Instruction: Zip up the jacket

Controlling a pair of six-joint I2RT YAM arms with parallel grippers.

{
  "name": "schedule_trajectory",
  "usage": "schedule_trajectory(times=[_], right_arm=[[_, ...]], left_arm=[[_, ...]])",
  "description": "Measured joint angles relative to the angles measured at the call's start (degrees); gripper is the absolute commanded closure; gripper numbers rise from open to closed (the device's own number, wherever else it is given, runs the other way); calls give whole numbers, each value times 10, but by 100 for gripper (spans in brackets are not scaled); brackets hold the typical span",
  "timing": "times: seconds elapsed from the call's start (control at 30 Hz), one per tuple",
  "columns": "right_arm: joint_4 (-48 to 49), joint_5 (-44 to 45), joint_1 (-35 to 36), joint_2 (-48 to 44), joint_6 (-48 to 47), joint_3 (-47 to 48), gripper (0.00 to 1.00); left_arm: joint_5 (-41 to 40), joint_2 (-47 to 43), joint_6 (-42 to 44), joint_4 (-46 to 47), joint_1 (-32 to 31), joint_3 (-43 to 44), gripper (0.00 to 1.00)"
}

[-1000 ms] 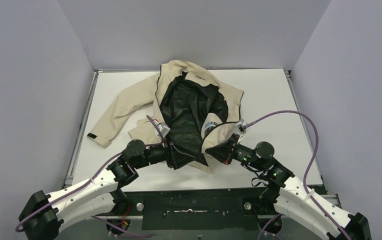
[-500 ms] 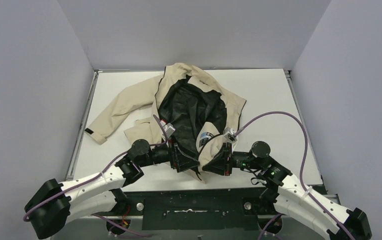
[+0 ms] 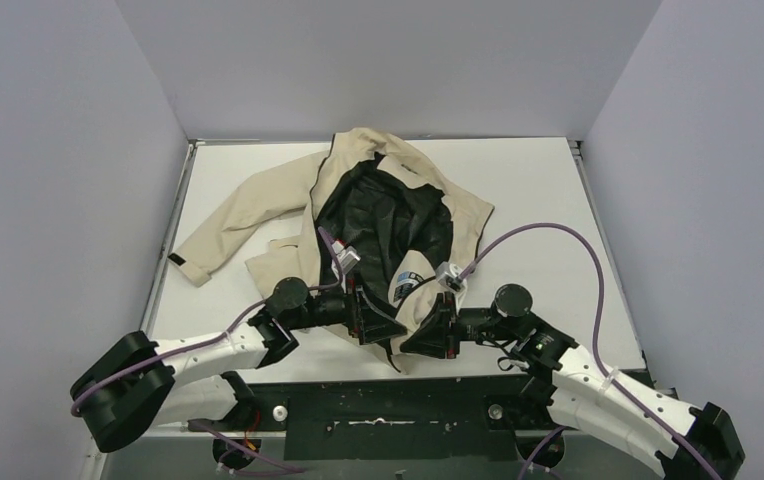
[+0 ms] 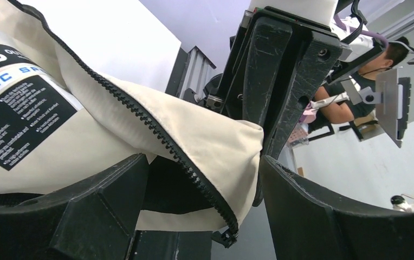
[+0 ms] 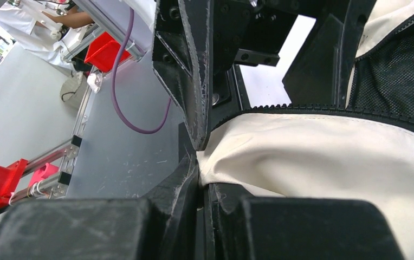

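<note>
The beige jacket (image 3: 258,200) lies open on the white table (image 3: 538,200), its black lining (image 3: 388,215) facing up and one sleeve stretched left. My two grippers meet at its near hem. My right gripper (image 3: 420,340) is shut on the beige hem corner (image 5: 302,157); its fingers (image 5: 202,173) pinch the cloth. My left gripper (image 3: 370,322) is open. That same hem corner, with its dark zipper teeth (image 4: 156,130) and zipper end (image 4: 224,236), hangs between the left gripper (image 4: 202,162) fingers without being pinched. The right gripper (image 4: 280,81) shows just behind it.
A black-and-white care label (image 3: 405,283) is sewn inside the jacket, also in the left wrist view (image 4: 20,114). The sleeve's black cuff tab (image 3: 180,263) lies near the table's left edge. Purple cables (image 3: 558,235) arc over the right side. The dark arm-base plate (image 3: 388,410) runs along the near edge.
Both grippers have moved closer together and toward the near edge, drawing the jacket's hem with them. The right gripper has shifted mainly toward the near edge; the hem has bunched between the two.
</note>
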Motion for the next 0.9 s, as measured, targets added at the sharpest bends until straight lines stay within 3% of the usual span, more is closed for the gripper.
schedule_trajectory(times=[0.17,0.3,0.7,0.9], right_arm=[[0,1,0,-13,-5,-2,100],[4,3,5,-19,-7,-12,100],[4,26,15,-48,-7,-28,100],[3,42,15,-58,-9,-31,100]], left_arm=[[19,39,-26,48,0,0,28],[38,81,-63,115,0,-1,41],[73,177,-170,310,0,-6,100],[76,185,-191,348,1,-6,100]])
